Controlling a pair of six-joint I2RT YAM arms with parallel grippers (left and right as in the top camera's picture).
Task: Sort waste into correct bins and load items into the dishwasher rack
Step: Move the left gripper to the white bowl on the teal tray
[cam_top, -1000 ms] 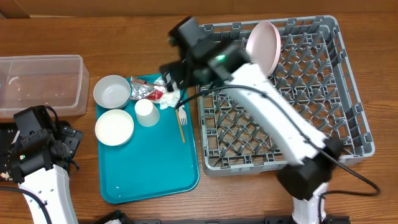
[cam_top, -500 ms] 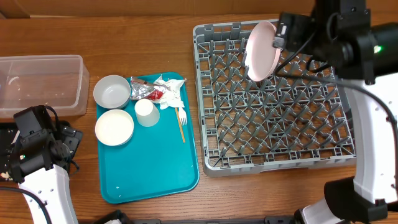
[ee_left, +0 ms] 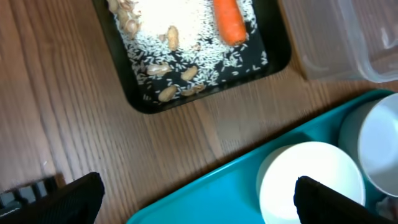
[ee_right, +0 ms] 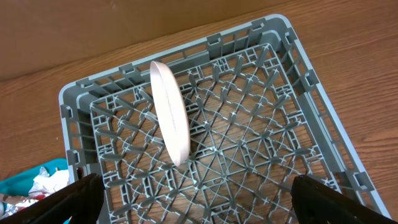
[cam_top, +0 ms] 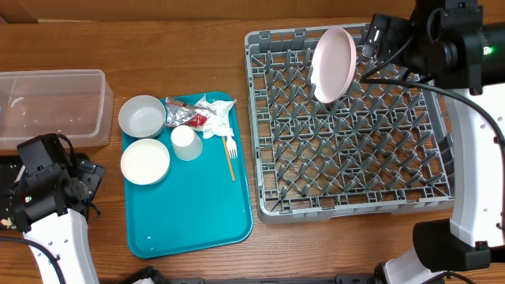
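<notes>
While the jaws of both arms stand wide apart, holding nothing, the pink plate (cam_top: 333, 63) rests on edge between pegs near the far wall of the grey dishwasher rack (cam_top: 355, 207), with cup (cam_top: 186, 142) and fork (cam_top: 231, 158) on the teal tray (cam_top: 189, 221).

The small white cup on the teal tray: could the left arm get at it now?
Probably yes: the cup stands uncovered, though a bowl sits between it and the left arm, jaws open.

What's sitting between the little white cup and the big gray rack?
A white fork on the teal tray, between cup and rack, seen from overhead.
</notes>
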